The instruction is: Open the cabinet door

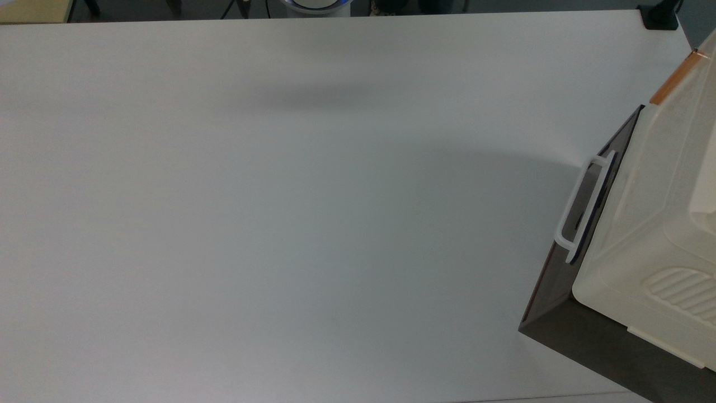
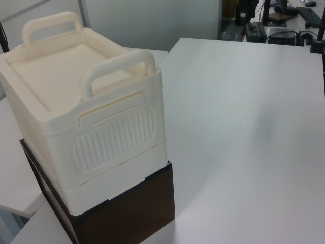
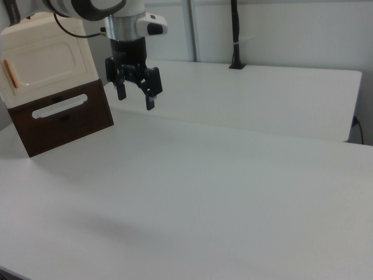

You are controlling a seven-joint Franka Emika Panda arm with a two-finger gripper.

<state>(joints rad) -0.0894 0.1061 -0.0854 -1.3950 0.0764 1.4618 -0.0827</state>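
Wide bare white table (image 3: 233, 192) across the right view's foreground, open room on every side. Farther back, black gripper (image 3: 135, 93) hanging above the tabletop, 2 fingers (image 3: 150, 99) spread apart, holding nothing. Just beyond, toward the right view's left, cream cabinet door (image 3: 49, 61) shut, upright, facing the table, copper-orange bar handle (image 3: 10, 74) near its left edge. Directly beneath, dark panel (image 3: 61, 119) with white loop handle (image 3: 59, 106). In the left view, 2 arched carry handles (image 2: 119, 68) topping the cream box (image 2: 86, 127). At the table's far edge, a black post (image 3: 235, 35).
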